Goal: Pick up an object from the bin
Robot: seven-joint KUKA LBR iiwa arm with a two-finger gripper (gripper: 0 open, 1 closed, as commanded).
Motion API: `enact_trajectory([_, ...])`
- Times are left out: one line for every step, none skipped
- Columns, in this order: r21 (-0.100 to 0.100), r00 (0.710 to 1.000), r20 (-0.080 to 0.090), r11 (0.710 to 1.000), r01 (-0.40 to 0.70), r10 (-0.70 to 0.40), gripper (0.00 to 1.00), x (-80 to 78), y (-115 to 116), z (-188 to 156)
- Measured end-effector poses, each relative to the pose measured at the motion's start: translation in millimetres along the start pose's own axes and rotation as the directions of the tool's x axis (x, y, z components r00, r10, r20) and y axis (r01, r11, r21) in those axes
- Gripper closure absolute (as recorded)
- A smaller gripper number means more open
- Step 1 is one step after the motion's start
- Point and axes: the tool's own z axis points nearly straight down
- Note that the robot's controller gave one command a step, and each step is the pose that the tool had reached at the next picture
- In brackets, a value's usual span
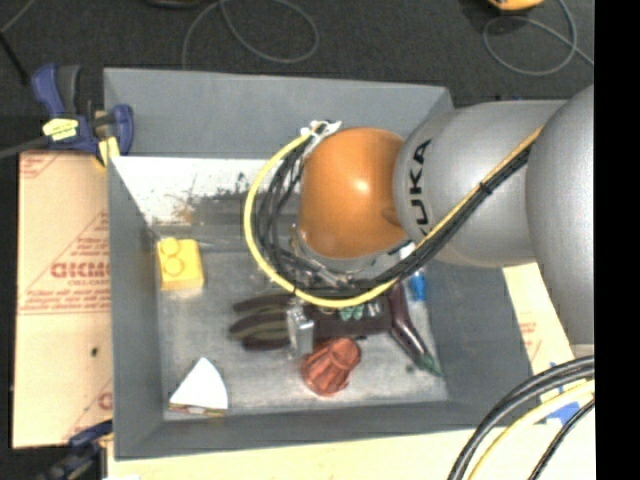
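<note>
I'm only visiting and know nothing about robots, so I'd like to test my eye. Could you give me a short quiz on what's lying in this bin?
1. Multiple choice: what colour is the studded block near the left wall of the bin? A) yellow B) green C) black
2. True or false: the white wedge lies directly under the arm's orange cover.
3. Fill in: in the view, the reddish-brown lump lies to the ____ of the white wedge.

Key: 1 A; 2 false, it lies apart in the bin's lower left corner; 3 right.
</note>
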Motion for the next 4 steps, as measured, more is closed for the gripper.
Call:
enact_trajectory([-0.001,0.985,0.010,0.985,0.170,-0.170,1.00,-9.3,-16,74])
enact_trajectory([-0.001,0.986,0.010,0.986,0.169,-0.169,1.00,-9.3,-16,74])
enact_trajectory([-0.001,0.983,0.012,0.983,0.183,-0.183,1.00,-2.1,-13,-43])
enact_trajectory([-0.001,0.983,0.012,0.983,0.183,-0.183,1.00,-2.1,-13,-43])
